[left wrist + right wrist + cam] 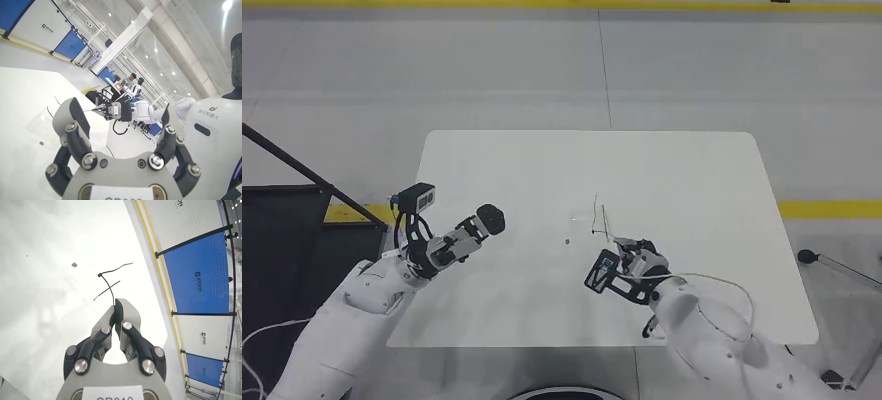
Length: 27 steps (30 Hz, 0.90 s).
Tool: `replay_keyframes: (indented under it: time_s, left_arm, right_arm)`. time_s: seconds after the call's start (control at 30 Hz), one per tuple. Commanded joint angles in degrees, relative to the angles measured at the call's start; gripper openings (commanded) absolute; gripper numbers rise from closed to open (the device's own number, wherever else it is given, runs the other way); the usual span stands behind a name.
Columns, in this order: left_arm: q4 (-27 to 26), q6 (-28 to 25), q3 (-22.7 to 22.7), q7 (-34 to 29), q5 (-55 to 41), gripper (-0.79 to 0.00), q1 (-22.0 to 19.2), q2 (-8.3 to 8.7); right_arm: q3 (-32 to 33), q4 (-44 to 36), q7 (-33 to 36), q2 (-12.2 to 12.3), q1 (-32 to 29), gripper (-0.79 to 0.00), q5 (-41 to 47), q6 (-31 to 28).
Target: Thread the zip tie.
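Hanging from the right gripper's point(116, 303) tightly closed jaws, the zip tie point(99, 275) arcs over the table's point(692, 180) middle, crossing a second tie point(103, 293) that lies flat. The left gripper point(121, 106), jaws spread, hovers well apart.

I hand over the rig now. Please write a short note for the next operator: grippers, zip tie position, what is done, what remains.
Left gripper: open, empty, over the table on the robot's left.
Right gripper: shut on the black zip tie, holding its strap, with the head away from the grip.
A second thin black strip lies on the table nearby.
Done: tie gripped and, it seems, threaded.
Left: letting go of the tie; no closed loop shows.
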Motion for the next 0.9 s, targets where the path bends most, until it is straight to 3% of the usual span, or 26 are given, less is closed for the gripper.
replay_keyframes:
  time_s: [0.0, 0.4, 0.87]
  left_arm:
    - [0.00, 0.00, 0.00, 0.00, 0.00, 0.000, 0.00, 0.00]
    - [0.00, 0.00, 0.00, 0.00, 0.00, 0.000, 0.00, 0.00]
    - [0.00, 0.00, 0.00, 0.00, 0.00, 0.000, 0.00, 0.00]
  right_arm:
    - [-1.92, 2.07, 1.38, -1.51, 2.36, -0.785, -0.17, 0.14]
    - [-7.63, 11.64, 11.41, -8.51, 10.39, -0.785, 0.99, -1.37]
    - [-9.19, 15.90, 14.67, -13.02, 12.32, -0.785, 3.06, -7.04]
